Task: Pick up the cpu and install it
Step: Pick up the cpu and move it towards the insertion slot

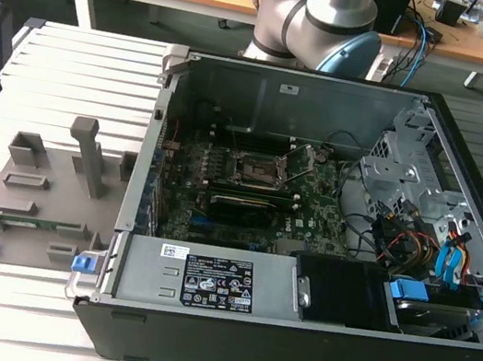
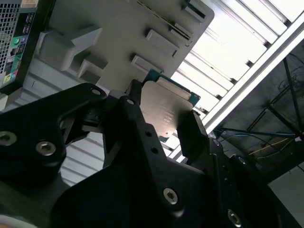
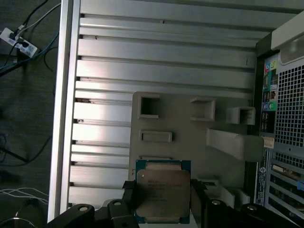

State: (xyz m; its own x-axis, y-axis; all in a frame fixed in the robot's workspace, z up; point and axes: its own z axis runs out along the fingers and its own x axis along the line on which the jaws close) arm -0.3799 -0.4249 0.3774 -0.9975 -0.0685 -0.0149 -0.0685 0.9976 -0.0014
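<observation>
Between the gripper's [image 3: 163, 197] two black fingers [image 2: 190, 133] sits the cpu [image 3: 163, 187], clamped by two opposite edges, its silvery top facing the wrist. The other two edges stand free. Straight beyond it lies the grey holder plate [image 3: 180, 126], with raised blocks and shallow pockets. The chip is well clear of that plate. To one side of the gripper the open case [image 3: 285, 95] rises close beside the plate, its perforated wall a near limit. To the other side the slatted metal table [image 3: 166, 71] runs bare to its edge rail [image 3: 66, 95], and past that is dark floor with loose cables [image 3: 19, 45]. Inside the case, well apart from the gripper, the dark socket [image 1: 257, 172] lies on the green board [image 1: 309, 221].
</observation>
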